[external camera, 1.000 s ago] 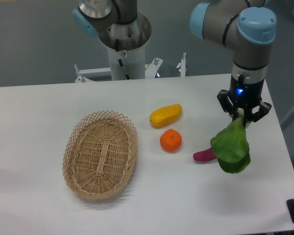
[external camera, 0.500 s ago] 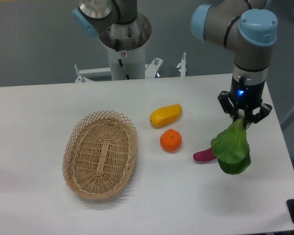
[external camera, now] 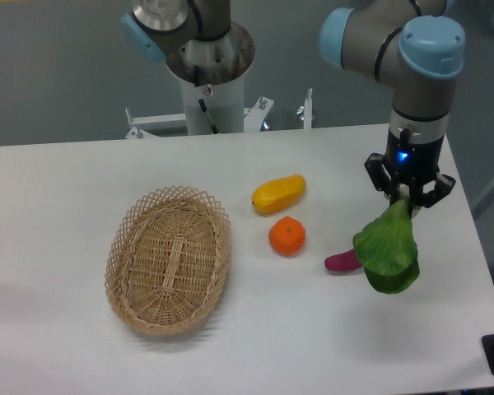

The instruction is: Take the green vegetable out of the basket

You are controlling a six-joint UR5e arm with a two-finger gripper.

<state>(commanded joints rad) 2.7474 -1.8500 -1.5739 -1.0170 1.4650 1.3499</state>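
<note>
Hanging from the end effector [external camera: 408,200], the green vegetable [external camera: 387,251] clears the basket [external camera: 168,258]

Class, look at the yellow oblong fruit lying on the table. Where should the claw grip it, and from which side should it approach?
Probably at the middle of the yellow fruit, coming straight down from above, fingers closing across its narrow width. It lies flat, its long axis slanting up to the right, with bare table on both long sides; the orange sits just below, so stay centred.
</note>
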